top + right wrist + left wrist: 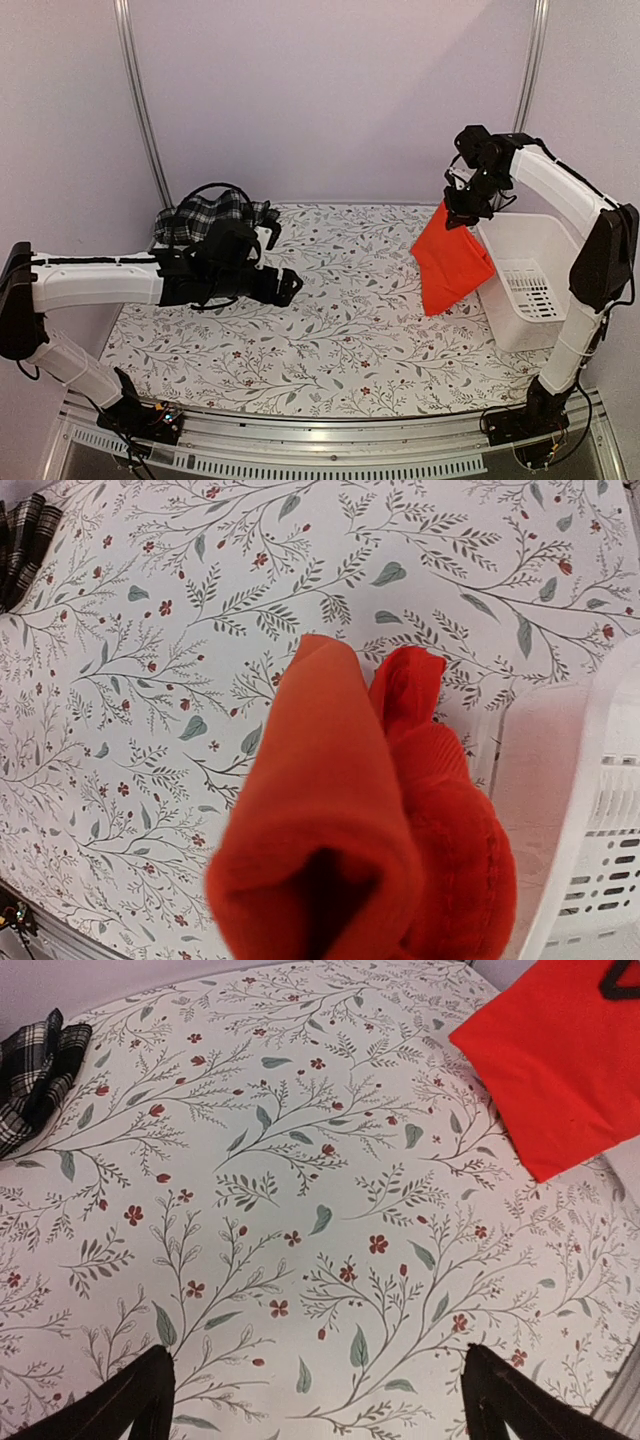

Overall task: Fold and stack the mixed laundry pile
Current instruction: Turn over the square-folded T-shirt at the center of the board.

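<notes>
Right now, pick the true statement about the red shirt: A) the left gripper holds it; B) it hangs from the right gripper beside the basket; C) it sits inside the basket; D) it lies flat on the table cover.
B: the red shirt hangs from the shut right gripper, next to the white basket.

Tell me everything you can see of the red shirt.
The red shirt is plain bright red soft cloth, no print visible. It hangs in loose folds from the right gripper, shut on its top corner, widening downward. It dangles beside the left wall of the white basket, over the floral table cover. Whether its lower edge touches the cover is unclear.
</notes>
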